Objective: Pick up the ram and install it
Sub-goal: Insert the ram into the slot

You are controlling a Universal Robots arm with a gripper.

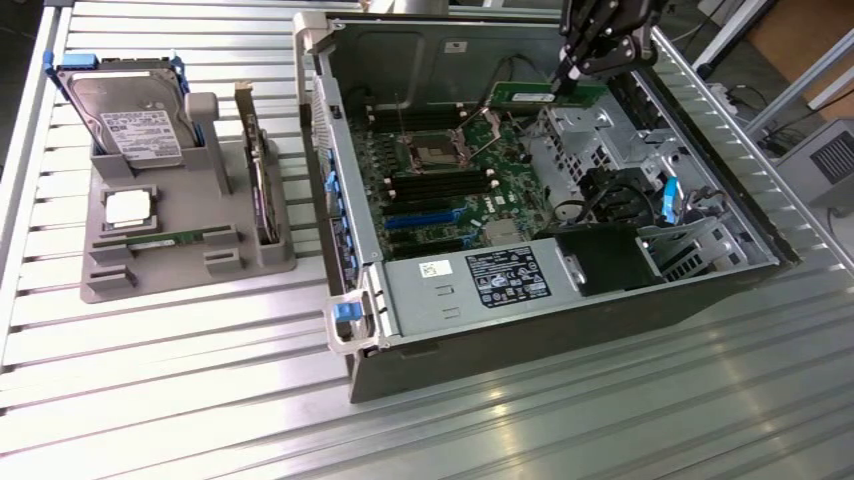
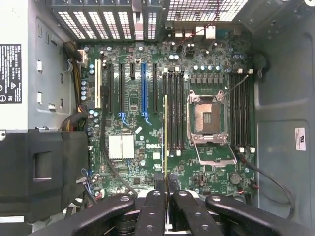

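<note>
Gripper [image 1: 569, 84] clenched on the ram [image 1: 523, 96], held level at one o'clock of the exterior view, above the open computer case [image 1: 454, 362]. Well apart at nine o'clock, gray holder [image 1: 120, 278] carrying hard drive [image 1: 127, 120], silver CPU chip [image 1: 127, 206] and upright expansion card [image 1: 262, 185]. Inside the case, motherboard [image 1: 447, 195] with bare CPU socket [image 1: 435, 152], power supply [image 1: 487, 280] at six o'clock, drive cage [image 1: 581, 130] crowding close beneath the gripper. From the wrist, ram [image 2: 165, 137] edge-on, just beside black memory slots [image 2: 176, 108].
</note>
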